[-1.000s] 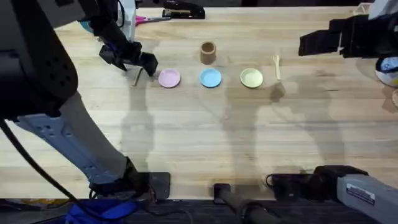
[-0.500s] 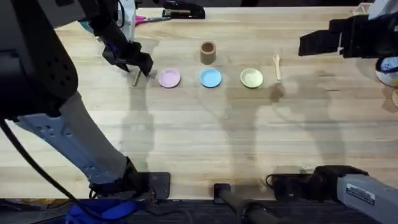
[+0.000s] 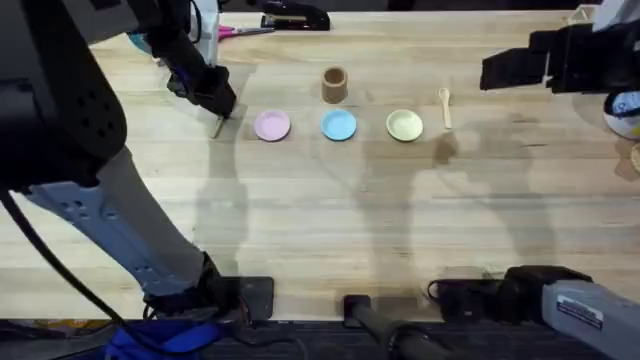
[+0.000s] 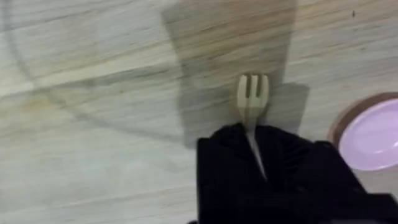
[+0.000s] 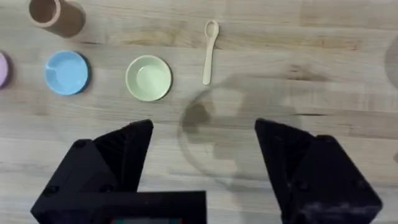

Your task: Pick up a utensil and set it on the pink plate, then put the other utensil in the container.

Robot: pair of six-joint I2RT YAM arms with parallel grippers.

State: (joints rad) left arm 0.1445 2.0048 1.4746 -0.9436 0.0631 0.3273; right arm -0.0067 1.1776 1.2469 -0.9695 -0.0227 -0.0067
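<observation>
The pale wooden fork (image 3: 218,126) lies on the table just left of the pink plate (image 3: 272,125). My left gripper (image 3: 221,110) is down over it. In the left wrist view the black fingers are shut on the fork's handle, the tines (image 4: 252,94) stick out ahead, and the pink plate (image 4: 372,133) sits off to one side. The wooden spoon (image 3: 444,106) lies right of the yellow-green plate (image 3: 404,125). The brown cup (image 3: 334,84) stands behind the blue plate (image 3: 339,125). My right gripper (image 3: 497,71) hovers open, high above the table, right of the spoon (image 5: 209,51).
A black stapler (image 3: 295,18) and a pink-handled tool (image 3: 236,31) lie at the table's far edge. A white and blue object (image 3: 625,110) sits at the right edge. The wide front half of the table is bare wood.
My left gripper has stayed low over the fork and its fingers have gone from spread to shut on the handle. The right arm has not moved.
</observation>
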